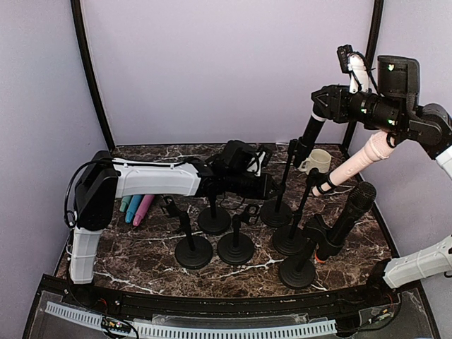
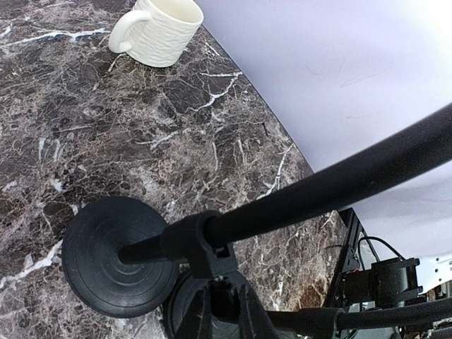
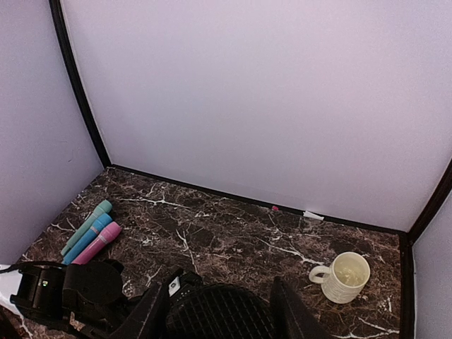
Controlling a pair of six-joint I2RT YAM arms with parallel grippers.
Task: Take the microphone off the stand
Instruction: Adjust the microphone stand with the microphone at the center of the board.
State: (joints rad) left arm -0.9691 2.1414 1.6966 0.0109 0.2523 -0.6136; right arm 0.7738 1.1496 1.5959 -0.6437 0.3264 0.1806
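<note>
A black microphone (image 1: 306,143) slants up out of a black stand (image 1: 275,212) at the back middle of the table. My right gripper (image 1: 319,104) hangs high above and is shut on the microphone's mesh head (image 3: 224,318); its fingers (image 3: 151,315) sit on either side of the mesh. My left gripper (image 1: 273,186) reaches in from the left and is shut on the stand's upright. In the left wrist view the jaws pinch the stem (image 2: 222,295) under the clip (image 2: 201,244). The microphone body (image 2: 332,187) runs through that clip above the round base (image 2: 113,265).
A pink microphone (image 1: 360,162) and another black microphone (image 1: 349,212) sit in stands at the right. Several empty stands (image 1: 236,247) crowd the middle. A cream mug (image 1: 318,161) stands at the back right. Three coloured microphones (image 1: 134,208) lie at the left.
</note>
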